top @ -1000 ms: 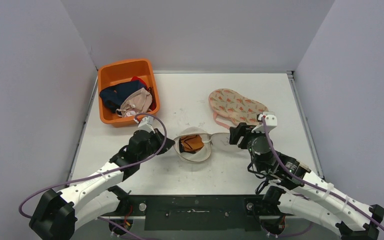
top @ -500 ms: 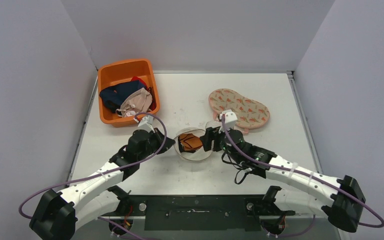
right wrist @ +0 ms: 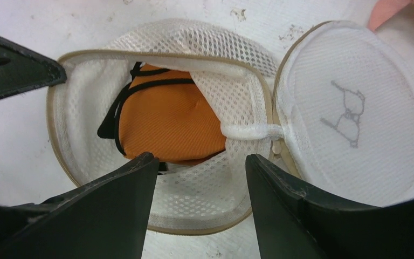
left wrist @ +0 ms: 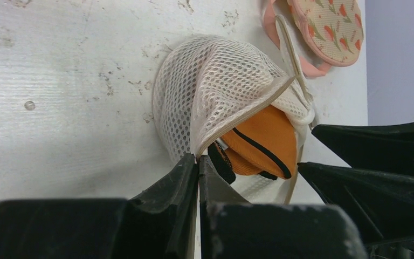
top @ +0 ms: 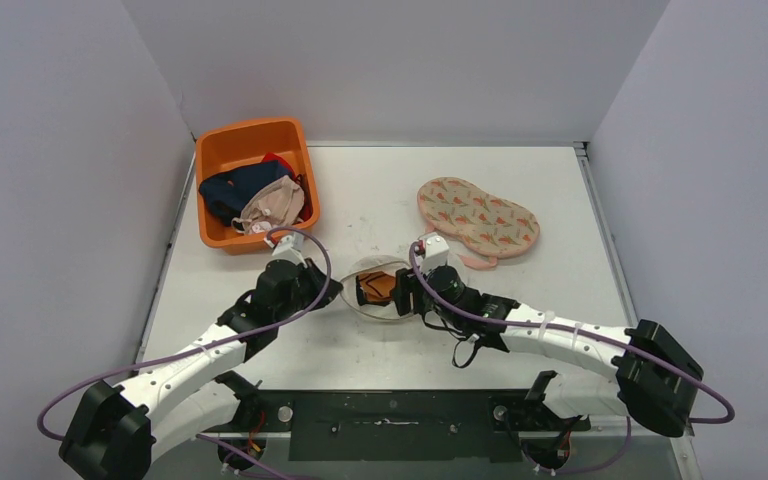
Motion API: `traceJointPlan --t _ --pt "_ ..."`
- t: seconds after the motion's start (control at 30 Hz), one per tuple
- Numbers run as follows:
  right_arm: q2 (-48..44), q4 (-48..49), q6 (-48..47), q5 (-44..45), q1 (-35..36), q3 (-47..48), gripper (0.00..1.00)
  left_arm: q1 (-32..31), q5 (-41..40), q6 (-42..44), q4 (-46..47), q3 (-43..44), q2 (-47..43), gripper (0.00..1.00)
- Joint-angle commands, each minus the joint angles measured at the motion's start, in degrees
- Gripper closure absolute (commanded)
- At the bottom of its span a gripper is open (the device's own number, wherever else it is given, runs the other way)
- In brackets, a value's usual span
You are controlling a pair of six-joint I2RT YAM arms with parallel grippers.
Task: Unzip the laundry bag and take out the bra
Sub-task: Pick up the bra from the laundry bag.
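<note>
Orange bin (top: 222,160): far left of the counter (top: 360,190), holding mixed clothing; not part of this step.
Left gripper (left wrist: 198,159): jaws pressed together on the beige-trimmed rim of the laundry bag (right wrist: 194,40), at its left side; acts as the anchor.
Laundry bag: mid-counter between the two grippers, unzipped; round lid flap (right wrist: 350,108) folded out to the right.
Bra (right wrist: 167,124): orange with black trim, inside the bag, exposed through the opening.
Right gripper (right wrist: 197,162): jaws apart, holding nothing, poised over the opening.
Patterned garment (top: 477,215): right of the bag, its pink strap lying under the lid flap.
Step in hand: judged to be the reach into the bag to seize the bra.
Procedure: lower the right fingers onto orange fabric only, clear of the mesh wall and the white loop crossing the opening. Close on a fold, then draw it up and out while the left grip pins the rim.
Risk: pinching mesh together with the bra would drag the bag along.
</note>
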Motion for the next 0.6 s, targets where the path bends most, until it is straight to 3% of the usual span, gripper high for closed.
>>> traceJointPlan --t 0.0,0.13,0.2,0.37,0.47,0.57 --pt "0.18 1.26 -0.71 1.31 2.06 -1.56 0.39 0.57 -3.37 1.8 -1.8 0.69 -0.55 0.97" --pt "0.29 -1.27 -1.62 3.96 4.66 -0.86 0.38 0.58 -4.03 2.06 -5.02 1.19 0.04 0.95" --pt "-0.69 -2.25 -1.95 7.49 6.67 -0.36 0.38 0.58 -3.24 1.55 -6.09 1.74 -0.66 0.9" --pt "-5.66 0.16 -4.07 9.61 9.16 -1.13 0.36 0.51 0.31 -1.41 -6.85 1.99 -6.61 0.47" --pt "-5.94 0.21 -5.8 8.82 9.62 -0.18 0.36 0.19 3.26 -5.58 -5.49 0.58 -8.92 0.35" --pt "-5.1 0.25 -7.86 8.38 10.03 0.57 0.37 -1.9 4.39 -9.75 -1.15 -1.68 -9.07 0.3"
